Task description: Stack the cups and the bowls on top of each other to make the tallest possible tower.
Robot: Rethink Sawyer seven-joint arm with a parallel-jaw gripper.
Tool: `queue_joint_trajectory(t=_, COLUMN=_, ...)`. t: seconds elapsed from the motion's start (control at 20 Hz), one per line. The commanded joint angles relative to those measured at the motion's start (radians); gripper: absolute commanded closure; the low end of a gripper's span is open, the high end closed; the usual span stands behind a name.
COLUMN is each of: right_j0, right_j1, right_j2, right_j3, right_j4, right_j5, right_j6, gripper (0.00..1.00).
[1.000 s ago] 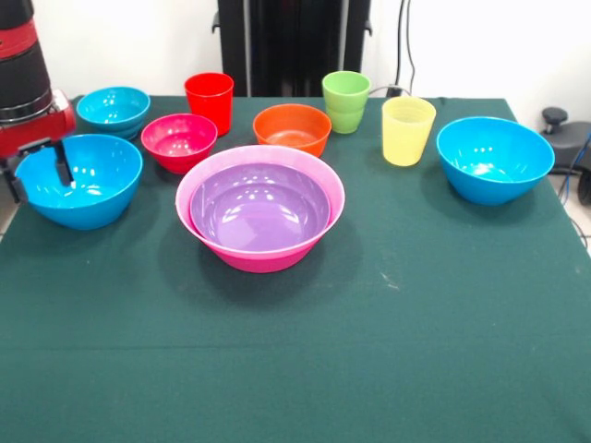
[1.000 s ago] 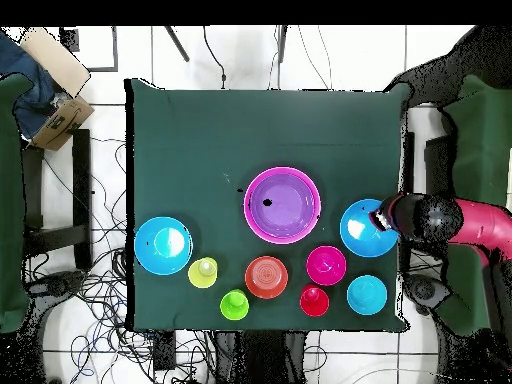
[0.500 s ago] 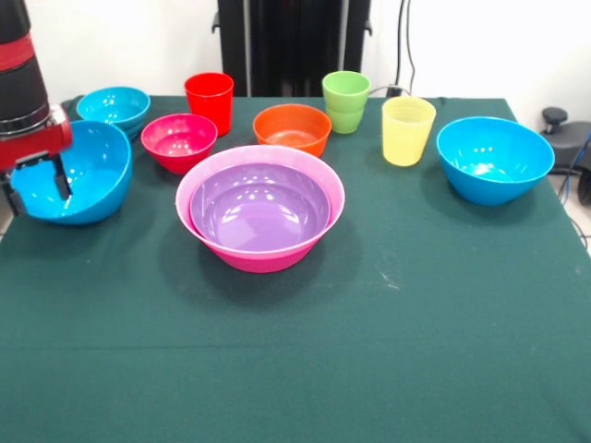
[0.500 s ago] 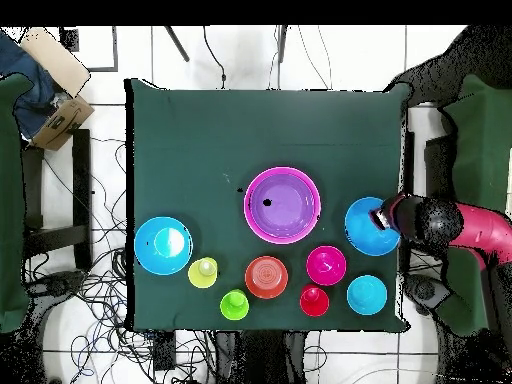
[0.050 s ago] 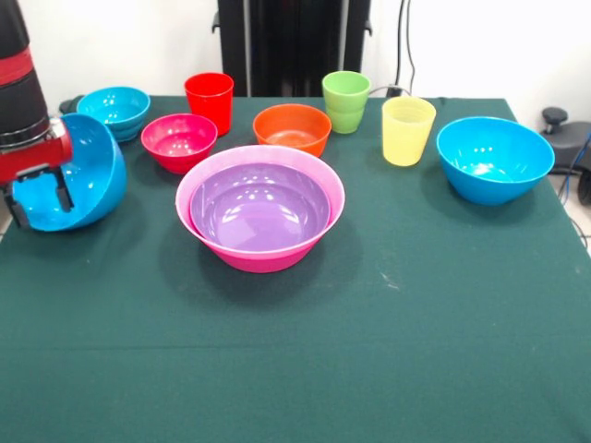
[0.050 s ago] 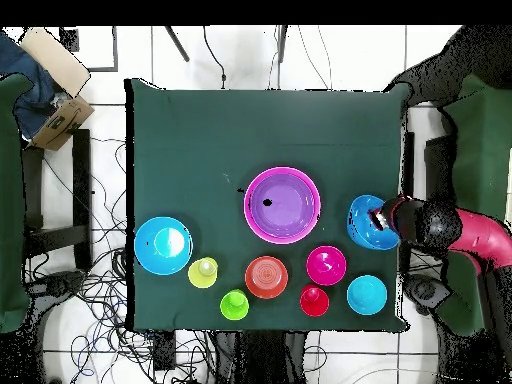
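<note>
Front view puts the tool (image 5: 37, 197) at nine o'clock, open over the rim of a blue bowl (image 5: 85, 185), one dark finger showing inside the wall and the other at the outside. The bowl rests tipped steeply on its side, its opening turned toward the left edge and its lower curve on the green table (image 5: 369, 314); the open gripper pressing down on one edge tips it over like that. The arm comes down almost vertically from the upper left corner, its red and black wrist directly over the bowl. In the overhead view it reaches in from three o'clock, bent at a red elbow outside the table edge.

Outward from there, toward twelve o'clock in the front view, a cyan bowl (image 5: 114, 108) sits just behind the tipped one, then a magenta-red bowl (image 5: 179, 140) and a red cup (image 5: 210, 99). At the centre stands the tower (image 5: 259, 208), so far only the purple bowl nested in the pink one; it is the widest base, so the blue bowl probably goes in it next. Beyond it lie an orange bowl (image 5: 292, 127), a green cup (image 5: 346, 100) and a yellow cup (image 5: 408, 129), with the second blue bowl (image 5: 495, 159) at three o'clock, all upright and apart.
</note>
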State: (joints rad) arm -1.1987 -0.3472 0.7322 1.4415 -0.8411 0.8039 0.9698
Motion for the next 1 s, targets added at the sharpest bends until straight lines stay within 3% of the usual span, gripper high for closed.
queue_joint_trajectory(t=0.05, right_j0=0.035, right_j1=0.01, right_j2=-0.04, right_j3=-0.012, right_j4=-0.033, right_j5=0.007, right_j6=-0.14, gripper=0.0)
queue_joint_trajectory(t=0.45, right_j0=0.053, right_j1=-0.061, right_j2=-0.032, right_j3=0.001, right_j4=-0.011, right_j5=0.057, right_j6=-0.136, gripper=0.0)
queue_joint_trajectory(t=0.8, right_j0=0.099, right_j1=-0.217, right_j2=-0.024, right_j3=0.025, right_j4=0.058, right_j5=0.193, right_j6=-0.115, gripper=0.0)
queue_joint_trajectory(t=1.0, right_j0=0.114, right_j1=-0.25, right_j2=-0.029, right_j3=0.02, right_j4=0.076, right_j5=0.229, right_j6=-0.124, gripper=0.0)
